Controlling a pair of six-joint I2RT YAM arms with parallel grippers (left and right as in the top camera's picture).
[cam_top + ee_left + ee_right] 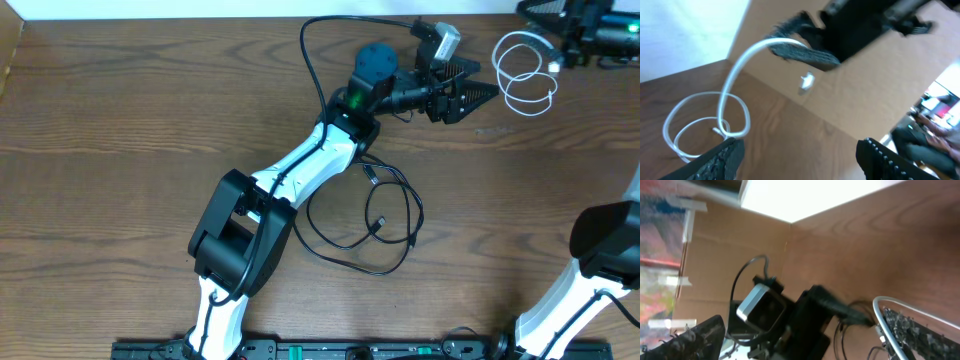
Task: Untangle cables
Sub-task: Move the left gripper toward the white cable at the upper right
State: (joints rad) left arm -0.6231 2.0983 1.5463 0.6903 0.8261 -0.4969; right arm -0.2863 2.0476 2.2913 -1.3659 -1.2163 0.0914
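Two pairs of jaws, both open. Left jaws: the fingers (720, 160) stand wide apart and grip nothing. They are held over the far part of the table (120, 150) and point toward the right jaws. Right jaws: the toothed fingers (925, 330) are likewise spread wide and closed on nothing. The white cable (734, 74) is draped over one of these fingers and lies along its edge. From there the cable drops in a curve to a loose coil of a few loops hanging above the table, near the far right corner. A small pale end piece (806, 82), blurred, shows just below that finger. The left jaws sit near the coil but apart from it. The black cable (384, 222) lies flat in wide, open loops at mid-table, beside the white-cased left arm (300, 165), with one end close to that arm's wrist. It is well apart from the white cable, and neither pair of jaws touches it. The right arm (600, 250) rises at the near right edge
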